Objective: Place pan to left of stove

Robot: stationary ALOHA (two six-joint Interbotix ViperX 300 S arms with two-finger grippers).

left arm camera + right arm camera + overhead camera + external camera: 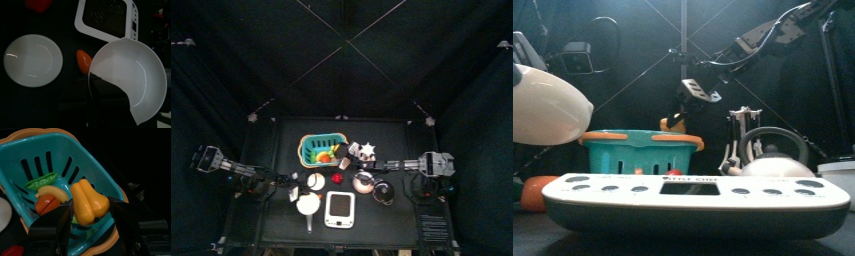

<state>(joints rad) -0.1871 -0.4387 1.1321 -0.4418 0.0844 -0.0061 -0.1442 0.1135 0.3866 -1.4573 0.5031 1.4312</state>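
Now: pan (130, 75) aloft, near and left of the stove (339, 208), clamped at its rim by the left gripper (99, 85).
Lower it level onto bare table beside the stove before letting go. The handle-less white dish (33, 60) and an orange toy piece (83, 60) crowd that spot. The right gripper (90, 210) hangs wide open around a yellow pepper over the green basket (100, 173).

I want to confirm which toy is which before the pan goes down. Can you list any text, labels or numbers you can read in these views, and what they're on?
Stove: a small line of dark print on its front edge, above the small dark display, ending in "CHEF".
Pan, round white plate, basket: no print shows.
No other text, number or sign is readable in any view.
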